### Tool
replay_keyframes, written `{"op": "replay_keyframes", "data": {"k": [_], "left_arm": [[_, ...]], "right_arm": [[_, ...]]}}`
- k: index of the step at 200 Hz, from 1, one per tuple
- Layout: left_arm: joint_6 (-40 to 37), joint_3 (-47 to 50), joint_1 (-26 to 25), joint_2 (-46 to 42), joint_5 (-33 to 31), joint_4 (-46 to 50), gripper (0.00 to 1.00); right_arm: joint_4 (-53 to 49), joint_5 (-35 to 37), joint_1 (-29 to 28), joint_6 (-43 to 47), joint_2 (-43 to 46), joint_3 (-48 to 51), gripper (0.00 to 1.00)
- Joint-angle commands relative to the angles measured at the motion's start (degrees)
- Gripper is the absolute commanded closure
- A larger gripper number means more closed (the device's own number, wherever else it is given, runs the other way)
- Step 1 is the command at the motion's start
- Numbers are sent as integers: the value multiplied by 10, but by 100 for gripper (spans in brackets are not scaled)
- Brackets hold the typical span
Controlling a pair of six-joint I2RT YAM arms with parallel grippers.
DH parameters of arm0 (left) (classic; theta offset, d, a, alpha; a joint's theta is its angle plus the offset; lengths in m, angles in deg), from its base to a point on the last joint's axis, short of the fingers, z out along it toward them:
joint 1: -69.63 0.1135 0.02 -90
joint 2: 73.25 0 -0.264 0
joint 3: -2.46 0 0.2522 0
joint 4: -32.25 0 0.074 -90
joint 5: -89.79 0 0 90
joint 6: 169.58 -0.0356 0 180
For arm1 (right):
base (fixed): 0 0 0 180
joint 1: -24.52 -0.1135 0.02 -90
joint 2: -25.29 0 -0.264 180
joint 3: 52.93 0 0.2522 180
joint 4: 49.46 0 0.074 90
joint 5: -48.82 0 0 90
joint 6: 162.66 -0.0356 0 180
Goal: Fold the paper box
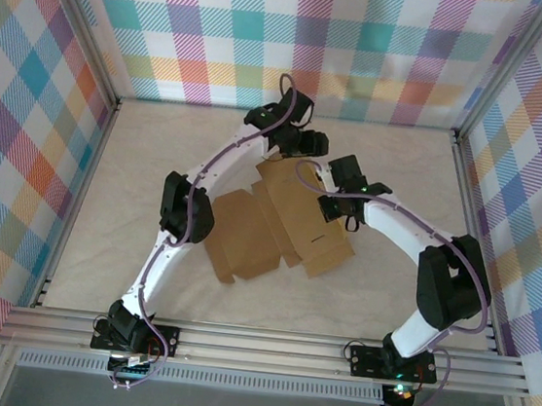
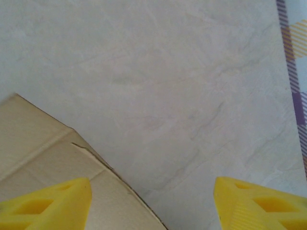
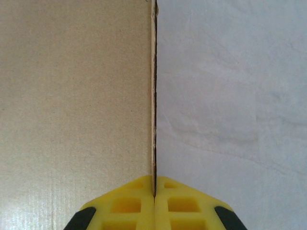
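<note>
Marbled tabletop [image 1: 387, 304]: right end effector [image 3: 154, 183] clamps paper box [image 3: 72, 96] edge; left end effector [image 2: 152, 188] apart over its corner.

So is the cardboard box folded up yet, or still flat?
Mostly flat: the paper box lies spread on the table, flaps out; right gripper pinches one edge.

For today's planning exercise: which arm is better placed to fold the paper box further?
Probably right: the right gripper is shut on the paper box edge; the left gripper hangs open.
</note>
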Motion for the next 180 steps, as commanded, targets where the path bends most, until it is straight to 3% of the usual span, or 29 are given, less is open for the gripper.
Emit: {"op": "replay_keyframes", "data": {"k": [1,44,88,180], "left_arm": [[22,-21,2,19,-16,11,32],[-11,-26,1,16,-34,23,32],[-77,23,-4,-39,-102,24,33],[-102,-27,-3,46,-17,1,36]], "right_arm": [[33,28,-11,23,-11,10,100],[33,32,-24,30,-26,13,100],[35,21,-23,28,-33,16,100],[28,-1,-26,35,-33,13,100]]}}
